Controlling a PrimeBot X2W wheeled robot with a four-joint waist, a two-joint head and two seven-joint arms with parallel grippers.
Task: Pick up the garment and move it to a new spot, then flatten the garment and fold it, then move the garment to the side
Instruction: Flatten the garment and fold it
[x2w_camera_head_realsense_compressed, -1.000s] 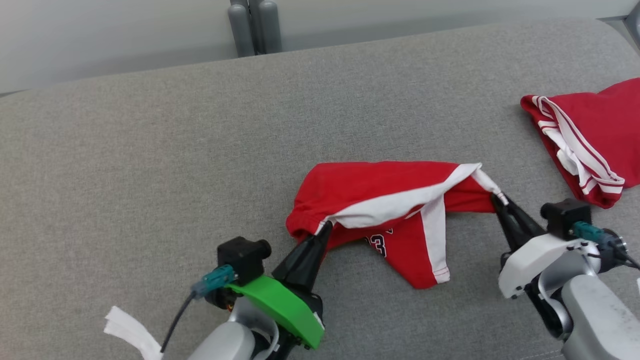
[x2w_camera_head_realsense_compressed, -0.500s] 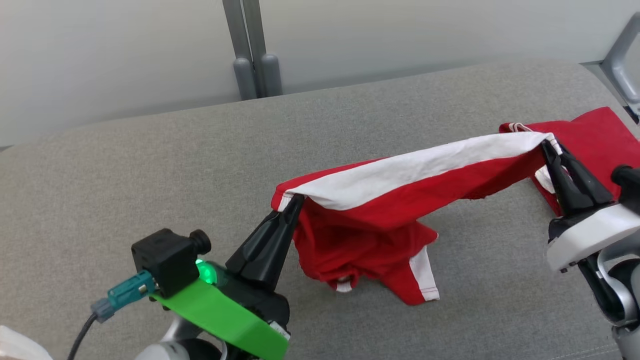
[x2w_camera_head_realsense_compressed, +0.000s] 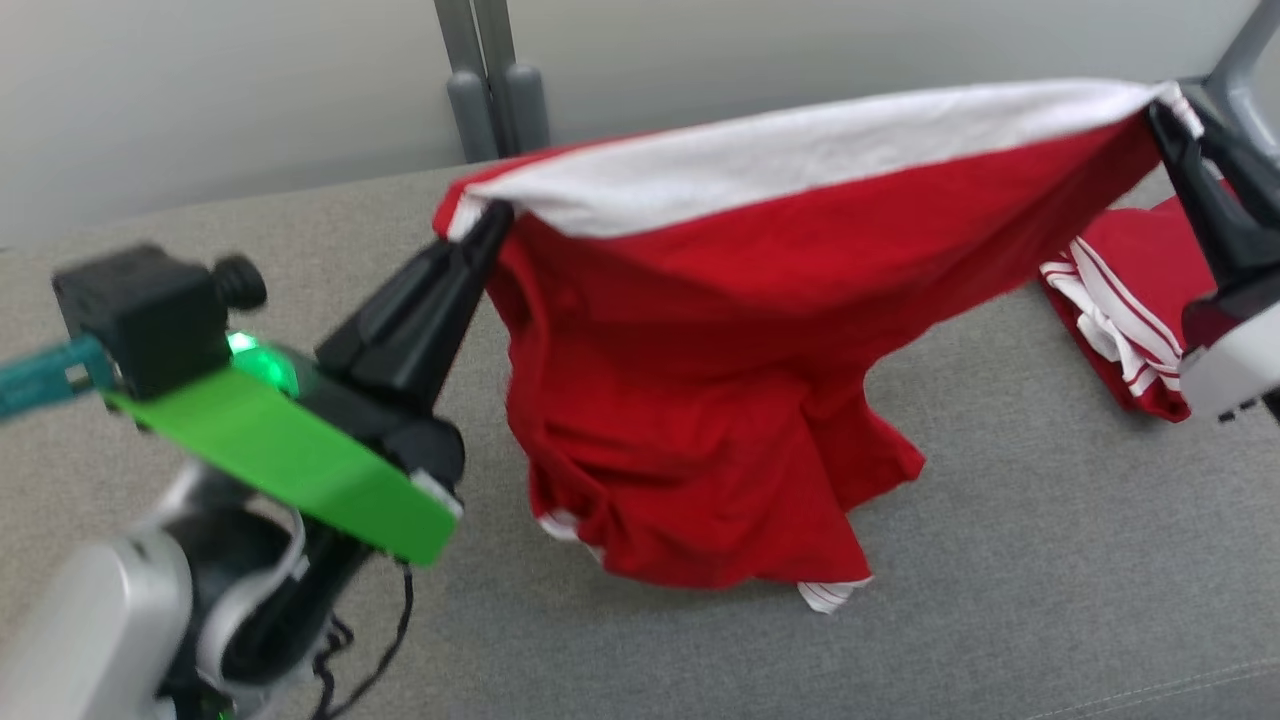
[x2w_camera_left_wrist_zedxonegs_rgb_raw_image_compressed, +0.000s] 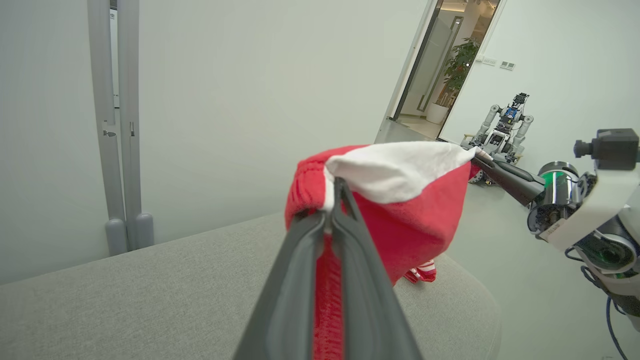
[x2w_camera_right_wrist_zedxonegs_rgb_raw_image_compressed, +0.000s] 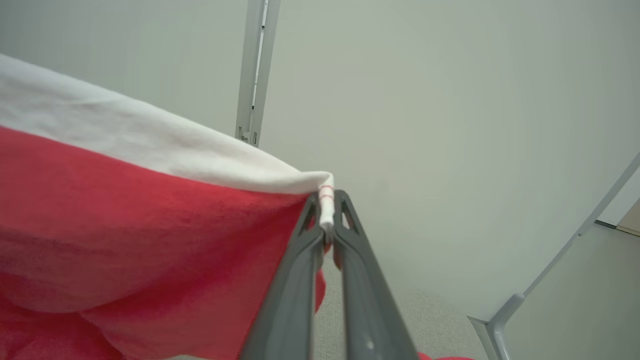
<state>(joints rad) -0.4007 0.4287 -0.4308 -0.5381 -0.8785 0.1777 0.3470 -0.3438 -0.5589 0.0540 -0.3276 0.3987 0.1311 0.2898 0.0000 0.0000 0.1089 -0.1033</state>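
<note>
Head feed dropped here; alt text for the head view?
A red-and-white garment hangs stretched between the left claw and right claw, both shut on it, over a grey couch. A second garment lies far right.

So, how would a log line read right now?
left gripper: shut on garment | right gripper: shut on garment | garment: stretched between them, hanging over couch

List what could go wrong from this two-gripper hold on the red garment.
1. The right gripper pinches just a narrow white trim corner of the garment; taut cloth may slip out.
2. The hanging part is bunched low over the grey cushion, so laying it down may trap wrinkles.
3. A second red garment lies near the right gripper and might get snagged.
</note>
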